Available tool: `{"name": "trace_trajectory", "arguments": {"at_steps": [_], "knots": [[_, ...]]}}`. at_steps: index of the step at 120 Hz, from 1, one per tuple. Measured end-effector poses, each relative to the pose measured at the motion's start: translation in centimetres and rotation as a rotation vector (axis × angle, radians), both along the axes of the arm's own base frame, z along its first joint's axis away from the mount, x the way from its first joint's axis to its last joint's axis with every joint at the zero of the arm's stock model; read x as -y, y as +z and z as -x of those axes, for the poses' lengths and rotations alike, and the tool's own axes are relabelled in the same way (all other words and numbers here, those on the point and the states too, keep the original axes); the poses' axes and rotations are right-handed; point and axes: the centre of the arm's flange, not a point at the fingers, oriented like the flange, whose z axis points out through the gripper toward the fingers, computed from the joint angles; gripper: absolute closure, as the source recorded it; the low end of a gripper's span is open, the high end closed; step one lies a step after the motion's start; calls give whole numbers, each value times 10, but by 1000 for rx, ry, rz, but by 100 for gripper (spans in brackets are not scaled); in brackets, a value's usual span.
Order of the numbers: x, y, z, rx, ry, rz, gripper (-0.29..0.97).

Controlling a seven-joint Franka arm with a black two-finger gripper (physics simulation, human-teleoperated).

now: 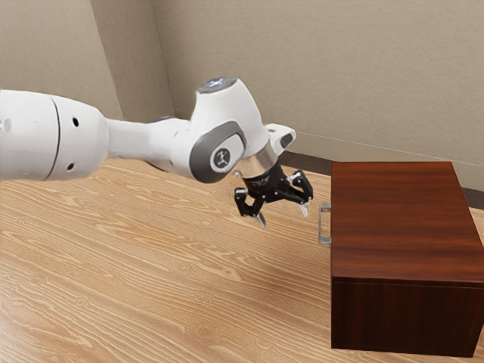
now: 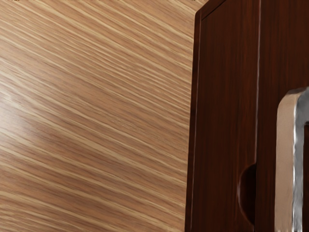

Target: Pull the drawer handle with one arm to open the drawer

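gripper [image 1: 283, 215] spread wide, empty; just beside the drawer handle [image 1: 324, 224], not touching

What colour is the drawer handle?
The handle is shiny silver metal, clearest in the wrist view.

Side-on exterior, close-up wrist view; shared handle [image 1: 324, 224] [image 2: 288, 164]

A light wood-grain surface [image 1: 113, 287] runs back to plain beige walls [image 1: 340, 68].
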Motion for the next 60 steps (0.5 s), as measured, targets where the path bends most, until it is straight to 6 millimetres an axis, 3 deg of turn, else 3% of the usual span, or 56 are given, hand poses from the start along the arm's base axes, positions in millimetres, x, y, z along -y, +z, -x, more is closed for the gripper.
{"name": "trace_trajectory", "arguments": {"at_steps": [60], "knots": [[21, -16, -4, 58, -35, 13, 1]]}}
